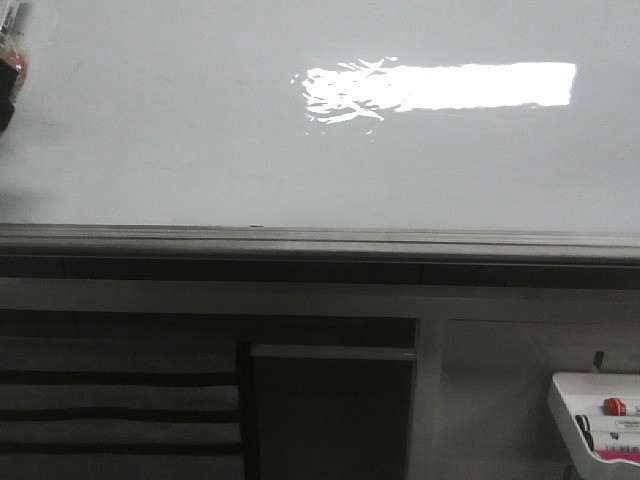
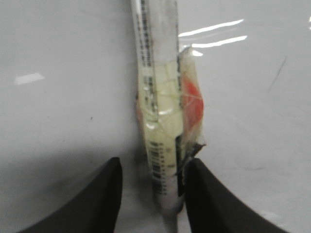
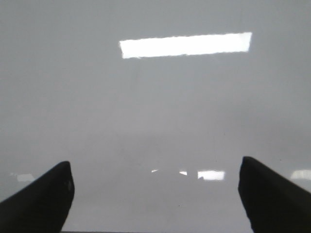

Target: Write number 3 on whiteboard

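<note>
The whiteboard (image 1: 200,130) fills the upper half of the front view, glossy, with a bright rectangular reflection and a grey metal frame edge (image 1: 320,240) below. No number 3 shows in any view; only a short faint dark stroke (image 2: 279,73) is on the board. My left gripper (image 2: 151,194) holds a white marker (image 2: 158,97) wrapped in yellowish tape with a red patch. The marker lies against one finger (image 2: 204,194), with a gap to the other. In the front view this gripper (image 1: 8,75) is at the far left edge. My right gripper (image 3: 155,194) is open and empty, facing the board.
A small white marker tray (image 1: 600,390) with a red-capped marker (image 1: 617,406) is at the lower right. A dark cabinet panel (image 1: 330,415) and striped slats (image 1: 120,400) lie below the frame.
</note>
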Robot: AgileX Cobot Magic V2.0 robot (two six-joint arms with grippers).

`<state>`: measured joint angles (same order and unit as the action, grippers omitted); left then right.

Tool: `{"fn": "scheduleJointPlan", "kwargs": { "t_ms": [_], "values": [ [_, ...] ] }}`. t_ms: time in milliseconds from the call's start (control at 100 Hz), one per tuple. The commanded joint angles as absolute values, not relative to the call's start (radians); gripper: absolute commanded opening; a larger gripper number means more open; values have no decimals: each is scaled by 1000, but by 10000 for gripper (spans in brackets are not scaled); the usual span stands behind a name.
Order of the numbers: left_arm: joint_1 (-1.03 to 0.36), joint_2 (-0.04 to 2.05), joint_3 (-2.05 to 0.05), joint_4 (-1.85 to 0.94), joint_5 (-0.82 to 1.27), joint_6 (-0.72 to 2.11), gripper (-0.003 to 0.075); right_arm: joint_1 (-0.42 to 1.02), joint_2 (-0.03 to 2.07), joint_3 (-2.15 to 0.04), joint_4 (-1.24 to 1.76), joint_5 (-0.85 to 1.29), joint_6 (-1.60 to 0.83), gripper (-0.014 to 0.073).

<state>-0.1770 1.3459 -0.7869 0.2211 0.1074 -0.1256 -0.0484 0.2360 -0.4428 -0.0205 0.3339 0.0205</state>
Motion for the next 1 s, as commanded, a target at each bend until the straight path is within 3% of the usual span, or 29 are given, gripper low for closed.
{"fn": "scheduleJointPlan", "kwargs": {
  "t_ms": [0, 260, 400, 540, 710, 990],
  "values": [
    [-177, 1332, -819, 222, 25, -136, 156, -53, 255, -476, -22, 252, 9, 619],
    [-189, 1312, -820, 222, 45, -136, -13, -53, 263, -515, 8, 313, 9, 619],
    [-228, 1256, -829, 228, 111, -109, -19, -53, 323, -615, 80, 466, 9, 619],
    [-309, 1191, -881, 228, 305, -40, -19, -51, 411, -713, 163, 597, -25, 619],
    [-435, 1154, -965, 161, 521, 109, -19, -51, 550, -807, 375, 724, -277, 619],
    [-577, 1152, -1081, -300, 772, 654, -19, -49, 839, -962, 786, 1070, -781, 618]
  ]
}}
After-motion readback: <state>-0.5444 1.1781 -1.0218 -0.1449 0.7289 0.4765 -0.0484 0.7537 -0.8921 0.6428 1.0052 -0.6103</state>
